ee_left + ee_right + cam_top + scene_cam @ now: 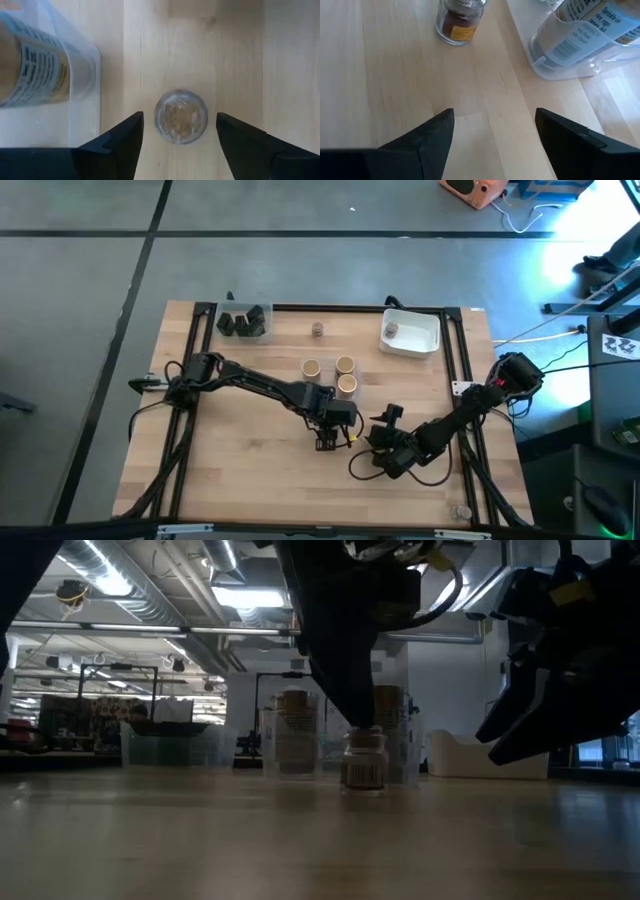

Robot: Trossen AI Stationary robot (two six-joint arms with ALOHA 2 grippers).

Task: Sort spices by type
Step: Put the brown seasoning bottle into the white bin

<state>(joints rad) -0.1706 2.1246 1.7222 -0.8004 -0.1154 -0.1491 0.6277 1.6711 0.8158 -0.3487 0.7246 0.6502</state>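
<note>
You are working in a large industrial lab or workshop hall. Upper left in the low view, bare ducts and pipes (pixel 150 600) run under an open ceiling with strip lights (pixel 250 595). Cluttered shelves (pixel 60 720) line the far left. In the high view, a wooden table (pixel 250 470) stands on grey concrete floor (pixel 80 280), with cables (pixel 540 220) trailing upper right.

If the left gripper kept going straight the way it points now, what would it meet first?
The left gripper points down at a small round spice jar standing upright on the wooden table. Its open jaws straddle the jar with gaps either side, so it would probably reach the jar's top first; depth is unclear.
</note>
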